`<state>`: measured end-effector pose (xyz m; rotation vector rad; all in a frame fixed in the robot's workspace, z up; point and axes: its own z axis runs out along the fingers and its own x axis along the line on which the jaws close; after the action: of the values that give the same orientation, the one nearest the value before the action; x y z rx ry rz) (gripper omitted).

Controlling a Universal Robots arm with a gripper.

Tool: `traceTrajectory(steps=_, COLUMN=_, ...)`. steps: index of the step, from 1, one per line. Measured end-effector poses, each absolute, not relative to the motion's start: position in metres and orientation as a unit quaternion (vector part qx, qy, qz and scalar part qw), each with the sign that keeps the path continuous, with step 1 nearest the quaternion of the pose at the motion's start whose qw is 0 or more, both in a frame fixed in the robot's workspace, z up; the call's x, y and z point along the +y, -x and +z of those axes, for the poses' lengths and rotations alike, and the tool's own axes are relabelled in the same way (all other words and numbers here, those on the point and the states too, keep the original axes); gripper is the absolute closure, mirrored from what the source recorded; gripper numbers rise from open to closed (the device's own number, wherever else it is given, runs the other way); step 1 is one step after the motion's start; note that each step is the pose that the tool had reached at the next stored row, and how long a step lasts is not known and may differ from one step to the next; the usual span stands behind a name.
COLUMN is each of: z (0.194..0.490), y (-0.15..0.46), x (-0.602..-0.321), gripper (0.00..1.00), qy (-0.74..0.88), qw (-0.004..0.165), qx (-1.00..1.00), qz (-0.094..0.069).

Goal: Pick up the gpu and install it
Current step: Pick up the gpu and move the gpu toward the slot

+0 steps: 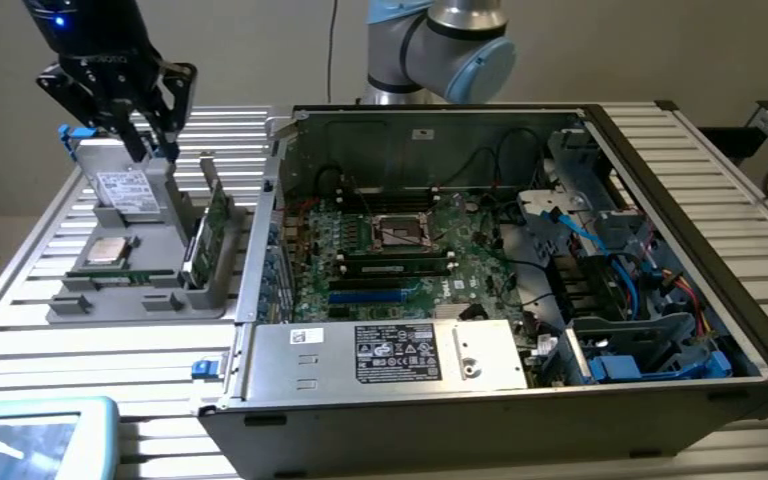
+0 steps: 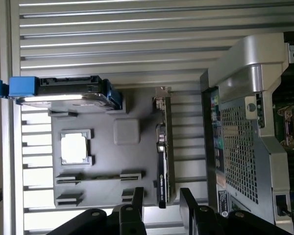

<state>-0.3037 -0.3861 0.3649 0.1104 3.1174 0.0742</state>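
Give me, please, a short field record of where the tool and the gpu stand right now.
tool: the tool is open, holding nothing, raised over the tray near the drive
gpu: the gpu stands on edge in a tray slot, untouched
also on tray: cpu
case: the case lies open at the exterior view's right of the tray
task state: gpu not yet picked up

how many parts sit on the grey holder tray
4: silver hard drive with white label standing upright; square silver processor chip flat beside it; thin green memory stick by the chip; green gpu card upright nearest the black computer case. More may hide behind the drive.
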Motion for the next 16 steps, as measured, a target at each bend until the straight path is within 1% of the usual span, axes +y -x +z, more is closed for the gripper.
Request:
traceTrajectory(steps=7, z=0.359, y=0.301, x=-0.389, gripper=0.58, qy=-0.034, qw=0.01, qx=0.999, qz=0.038)
traceTrajectory(steps=11, z=0.352, y=0.301, x=-0.389, gripper=0.58, qy=-0.034, qw=0.01, qx=0.999, qz=0.038)
traceTrajectory(steps=12, z=0.35, y=0.301, x=-0.389, gripper=0.56, qy=-0.034, qw=0.01, qx=0.999, qz=0.038)
traceTrajectory(steps=14, z=0.346, y=0.301, x=-0.389, gripper=0.56, qy=-0.034, qw=0.01, qx=0.999, qz=0.037)
traceTrajectory(steps=15, z=0.344, y=0.301, x=-0.389, gripper=0.49, qy=-0.034, qw=0.01, qx=0.999, qz=0.037)
traceTrajectory(steps=16, z=0.342, y=0.301, x=-0.389, gripper=0.49, qy=-0.034, qw=0.01, qx=0.999, qz=0.037)
